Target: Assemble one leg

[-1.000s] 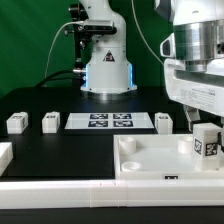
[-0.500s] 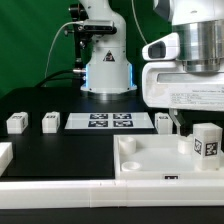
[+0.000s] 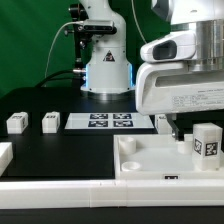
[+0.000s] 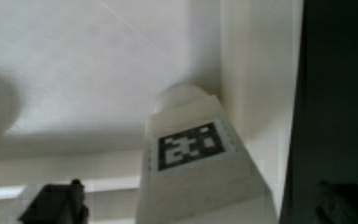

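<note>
since the earlier frame the arm's big white head has turned almost in place, still by the leg [image 3: 206, 141]. that leg stands upright in the tray's [image 3: 150, 161] corner on the exterior view's right — tag facing out. fingers [image 4: 55, 202]: state cannot be told, nothing visibly gripped.

You face a green backdrop [image 3: 35, 45] behind the work area. The black table [image 3: 60, 150] carries the marker board [image 3: 111, 122] near its centre, and a white rail [image 3: 100, 192] runs along the near edge.
</note>
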